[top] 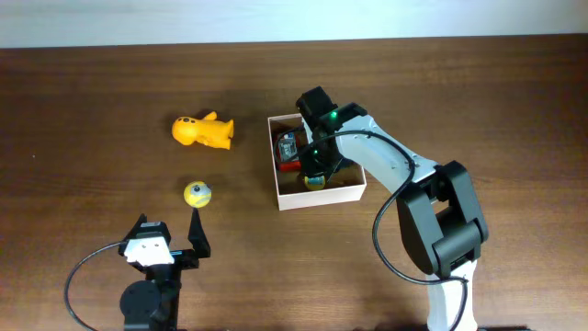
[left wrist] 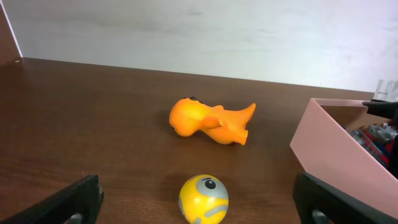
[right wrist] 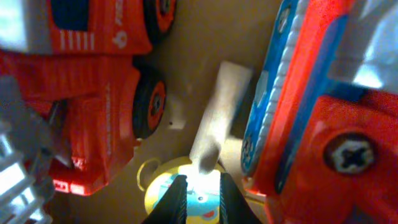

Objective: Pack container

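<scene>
R gripper [top: 312, 164] sits down inside the container [top: 322, 197], fingers narrow. A yellow round toy [right wrist: 158, 186] lies right under its tips; can't tell if gripped. Wrist cam: red toy truck [right wrist: 93, 106] left of tips, red-blue toy vehicle [right wrist: 311, 124] right. L gripper [top: 170, 232] is wide, holding nothing. Yellow ball [left wrist: 203, 199] is just ahead, orange toy figure [left wrist: 208, 121] farther ahead.

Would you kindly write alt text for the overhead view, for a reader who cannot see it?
The right gripper reaches down into the white-walled container, which holds toys, at the centre of a dark wooden table. To its left lie an orange toy figure and a yellow ball; the left gripper sits open near the bottom edge.
</scene>
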{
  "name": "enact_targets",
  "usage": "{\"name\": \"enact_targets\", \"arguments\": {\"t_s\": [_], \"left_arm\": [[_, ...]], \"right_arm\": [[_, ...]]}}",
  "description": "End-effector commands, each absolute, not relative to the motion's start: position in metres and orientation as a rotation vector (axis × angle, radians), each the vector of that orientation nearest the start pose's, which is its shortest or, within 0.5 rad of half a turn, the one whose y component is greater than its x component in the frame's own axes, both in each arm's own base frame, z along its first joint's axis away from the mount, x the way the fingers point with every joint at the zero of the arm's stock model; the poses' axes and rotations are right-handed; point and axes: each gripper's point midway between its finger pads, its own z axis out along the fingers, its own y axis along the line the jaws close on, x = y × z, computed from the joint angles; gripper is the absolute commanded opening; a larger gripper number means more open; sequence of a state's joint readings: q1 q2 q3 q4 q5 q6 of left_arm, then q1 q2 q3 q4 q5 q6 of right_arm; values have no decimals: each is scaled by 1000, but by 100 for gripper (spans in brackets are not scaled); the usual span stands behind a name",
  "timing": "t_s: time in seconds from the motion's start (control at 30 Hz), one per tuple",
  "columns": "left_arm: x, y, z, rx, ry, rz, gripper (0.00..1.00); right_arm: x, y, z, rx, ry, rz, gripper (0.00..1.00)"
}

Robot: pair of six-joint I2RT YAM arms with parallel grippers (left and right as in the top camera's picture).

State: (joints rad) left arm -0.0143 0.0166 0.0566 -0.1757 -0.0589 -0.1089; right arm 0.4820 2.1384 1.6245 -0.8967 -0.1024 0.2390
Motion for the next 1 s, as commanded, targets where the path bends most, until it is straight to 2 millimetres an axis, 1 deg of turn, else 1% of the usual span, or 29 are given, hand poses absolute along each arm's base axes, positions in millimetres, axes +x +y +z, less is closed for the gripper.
{"name": "enact_targets", "arguments": {"t_s": [0.0,0.2,0.33,0.63,0.8,0.97], "left_arm": [[242,6,153,-122,1703,-49,99],[242,6,153,-122,1703,-49,99],[242,6,153,-122,1703,-49,99],[242,6,153,-122,1703,-49,99],[242,6,153,-122,1703,-49,99],[242,6,153,-122,1703,-49,99]], "right_arm": [[387,213,22,-361,2992,177,14],[383,211,10,-345,2997,177,13],[381,210,8,-346,3001,175,13],[395,217,11,-342,2939,203,13],[404,213,12,-298,2908,158,13],[406,212,12,-295,2901,150,13]]}}
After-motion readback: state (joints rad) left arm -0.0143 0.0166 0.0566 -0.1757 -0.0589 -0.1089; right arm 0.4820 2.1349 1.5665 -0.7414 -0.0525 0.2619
